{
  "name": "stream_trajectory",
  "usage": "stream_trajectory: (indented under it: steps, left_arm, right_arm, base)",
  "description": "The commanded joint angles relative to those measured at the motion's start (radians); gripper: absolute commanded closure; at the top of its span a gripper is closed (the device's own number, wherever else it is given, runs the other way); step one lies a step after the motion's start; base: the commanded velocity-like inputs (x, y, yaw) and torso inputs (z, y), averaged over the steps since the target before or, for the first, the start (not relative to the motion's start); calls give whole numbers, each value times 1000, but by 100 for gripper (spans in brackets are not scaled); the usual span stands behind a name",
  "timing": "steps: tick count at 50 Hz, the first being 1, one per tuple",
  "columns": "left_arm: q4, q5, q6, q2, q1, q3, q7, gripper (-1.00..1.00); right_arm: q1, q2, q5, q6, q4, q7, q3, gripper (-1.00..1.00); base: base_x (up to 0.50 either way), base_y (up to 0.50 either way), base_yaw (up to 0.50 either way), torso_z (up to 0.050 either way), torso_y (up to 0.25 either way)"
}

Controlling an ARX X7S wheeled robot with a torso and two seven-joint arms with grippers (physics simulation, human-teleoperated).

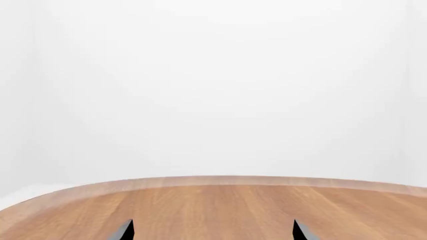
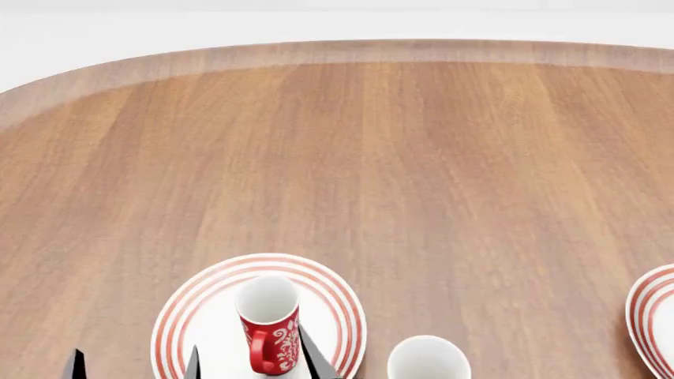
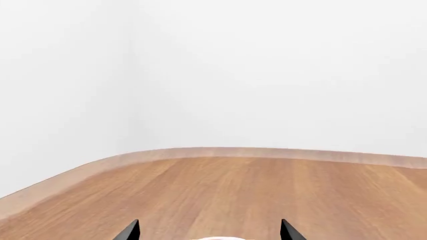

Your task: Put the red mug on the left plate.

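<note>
While the red mug (image 2: 268, 328) stands upright on the left plate (image 2: 179, 320), near the tabletop's (image 2: 421, 158) front edge, both grippers hang w/ fingers apart.

Left gripper (image 1: 212, 231): tips spread, nothing btwn them, over bare wood. Right gripper (image 3: 210, 231): tips apart too, a pale rim just showing btwn them. White mug (image 2: 427, 362) sits just right of the plate; second ringed plate (image 2: 651, 320) at the right edge.
</note>
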Motion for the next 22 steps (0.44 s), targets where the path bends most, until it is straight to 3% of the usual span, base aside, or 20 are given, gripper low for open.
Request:
stream_trajectory:
  steps: [1, 22]
  left_arm:
    - [39, 9, 22, -14, 34, -5, -4, -100]
    - [92, 21, 57, -35, 83, -16, -10, -100]
  right_arm:
    - [-2, 28, -87, 76, -119, 95, -18, -100]
    - [-9, 44, -171, 192, -241, 175, -28, -100]
  base:
    - [0, 0, 0, 0, 0]
    - [0, 0, 0, 0, 0]
